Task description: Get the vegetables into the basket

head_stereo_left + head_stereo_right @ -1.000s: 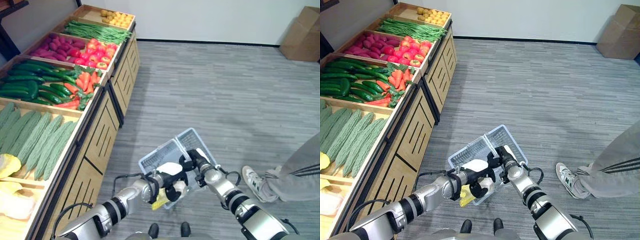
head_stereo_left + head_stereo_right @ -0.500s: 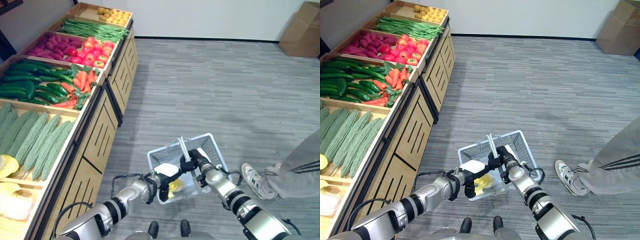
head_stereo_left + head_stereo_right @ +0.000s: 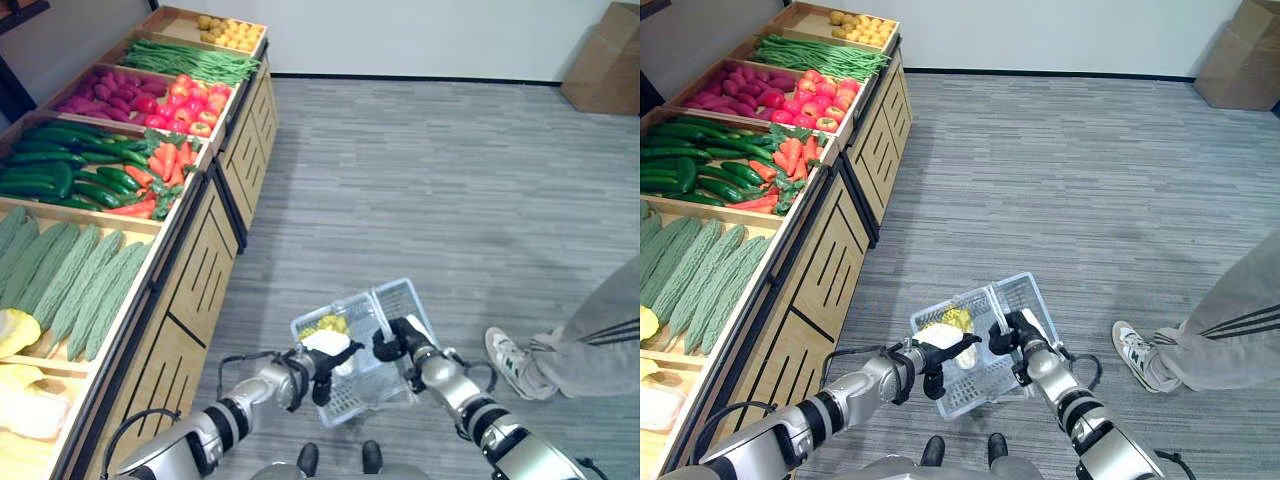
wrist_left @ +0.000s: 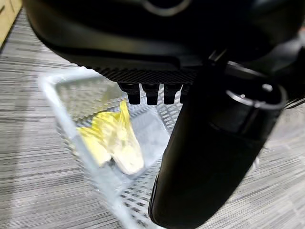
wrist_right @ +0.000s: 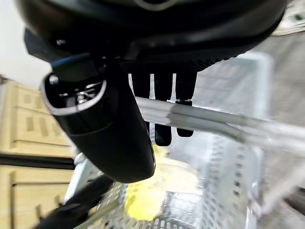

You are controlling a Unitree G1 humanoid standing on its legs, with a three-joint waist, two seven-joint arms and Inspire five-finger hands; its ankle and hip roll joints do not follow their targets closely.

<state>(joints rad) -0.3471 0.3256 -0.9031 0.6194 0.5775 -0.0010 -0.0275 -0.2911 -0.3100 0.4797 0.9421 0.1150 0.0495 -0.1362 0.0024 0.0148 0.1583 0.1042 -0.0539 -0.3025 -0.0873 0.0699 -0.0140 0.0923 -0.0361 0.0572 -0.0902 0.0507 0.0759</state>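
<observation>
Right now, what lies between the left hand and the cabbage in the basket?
Nothing. In the left wrist view the open left hand hangs above the cabbage, with only open air between them.

The right hand [image 3: 392, 341] is curled round the handle of a pale plastic basket [image 3: 398, 300] held over the grey floor [image 3: 430, 180]. The left hand [image 3: 328, 352] hangs over the basket with fingers relaxed, and a yellow leafy vegetable [image 3: 325, 324] lies inside. Wooden produce shelves [image 3: 190, 270] stand alongside; a person's shoe [image 3: 503, 358] shows nearby.
</observation>
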